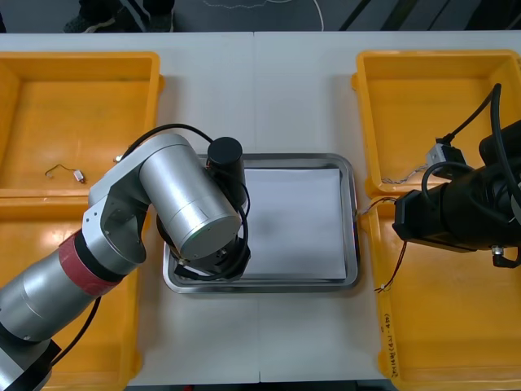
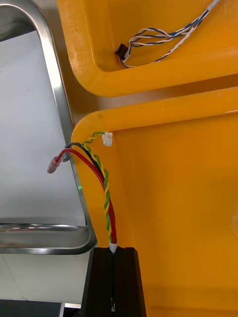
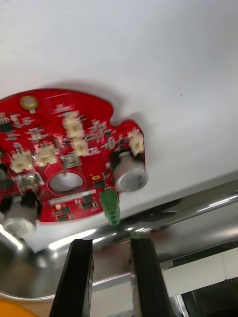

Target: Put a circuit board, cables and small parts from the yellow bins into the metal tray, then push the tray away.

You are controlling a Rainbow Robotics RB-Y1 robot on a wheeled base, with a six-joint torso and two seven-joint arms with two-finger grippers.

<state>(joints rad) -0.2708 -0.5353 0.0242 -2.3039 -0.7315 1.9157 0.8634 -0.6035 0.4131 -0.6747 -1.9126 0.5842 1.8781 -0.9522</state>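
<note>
red circuit board [image 3: 69, 158], shiny tray [image 1: 352, 228] that's white inside, yellow bins [image 1: 81, 106], red, yellow and green twisted cable [image 2: 106, 198].

In the front view the left arm [image 1: 175, 204] covers the metal tray's [image 1: 350, 212] far-left corner. The round red circuit board [image 3: 64, 158] runs off the left wrist picture's edge. The red and yellow cable's [image 2: 105, 198] held end vanishes between the right gripper's [image 2: 113, 250] closed jaws. The small metal part [image 1: 79, 173] in the far left yellow bin [image 1: 81, 61] is too small to identify.
</note>
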